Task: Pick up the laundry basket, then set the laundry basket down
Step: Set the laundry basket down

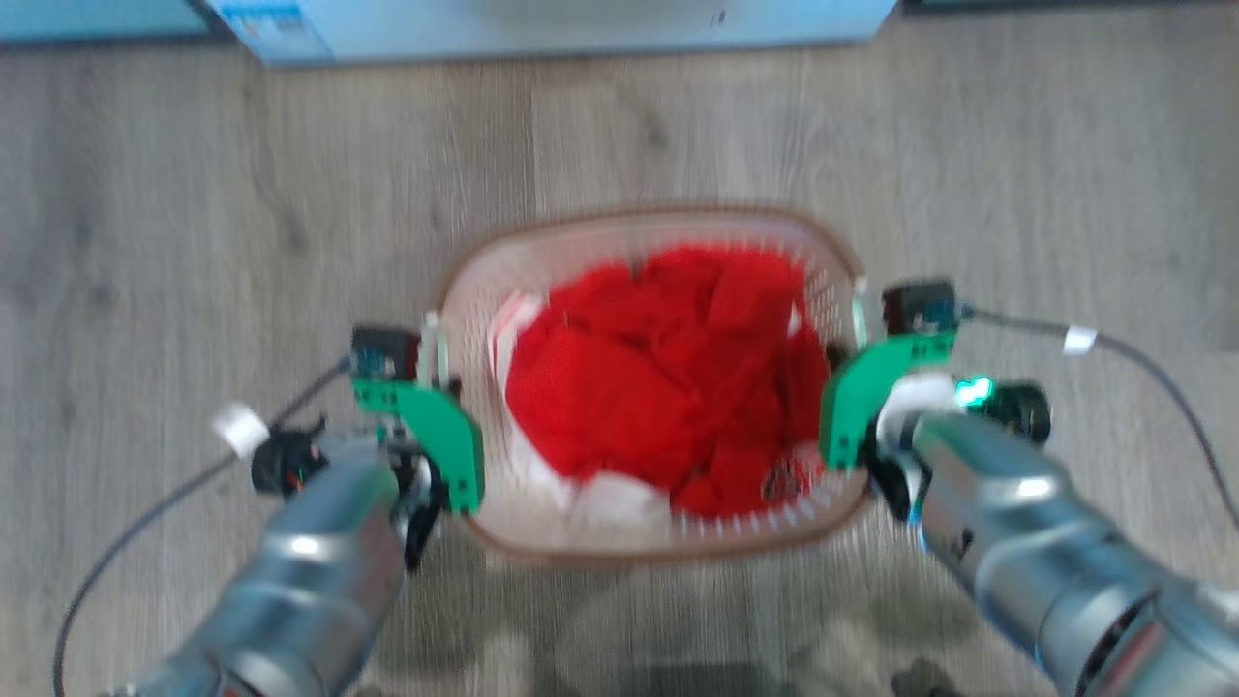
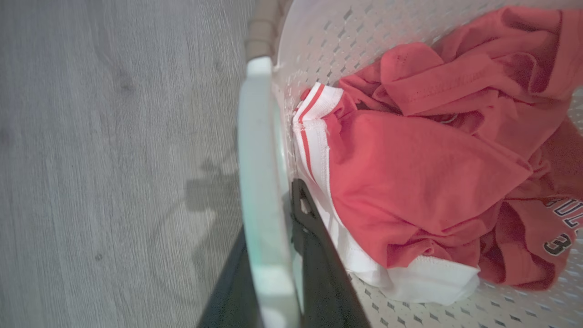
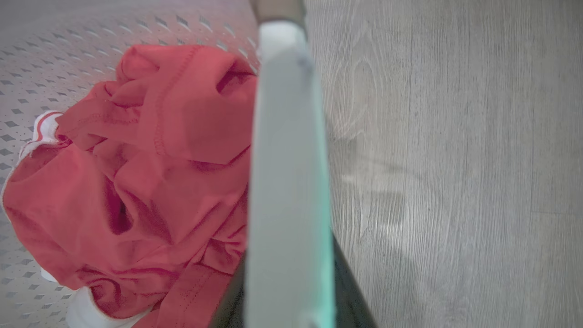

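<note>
The laundry basket (image 1: 658,227) sits in the middle of the head view, over grey wood-grain floor (image 1: 194,242), with an arm at each of its short sides. That view is blurred, so I cannot tell whether the basket rests on the floor or hangs just above it. A soft shadow lies on the boards below its lower edge in the frame.

The left pincer (image 1: 438,392) is at the basket's left side. In the left wrist view the left pincer (image 2: 273,214) is clamped on the white side handle (image 2: 259,136), which runs up the centre of the frame. One dark finger (image 2: 319,264) lies inside the perforated wall and the other is outside against the floor.

The right pincer (image 1: 840,382) mirrors it at the right side. In the right wrist view the right pincer (image 3: 291,269) is closed on the other handle (image 3: 287,136), with a dark finger (image 3: 353,296) showing at each side of the pale bar along the bottom edge.

Inside the basket lies a crumpled red garment (image 1: 668,368) — it covers most of the bottom and has white trim with red stripes (image 2: 314,118). Dark lettering (image 2: 562,228) shows at the right edge of the left wrist view.

A pale blue box (image 1: 542,29) runs along the top edge of the head view. Dark cables (image 1: 1142,358) trail from both wrists toward the frame's sides.
</note>
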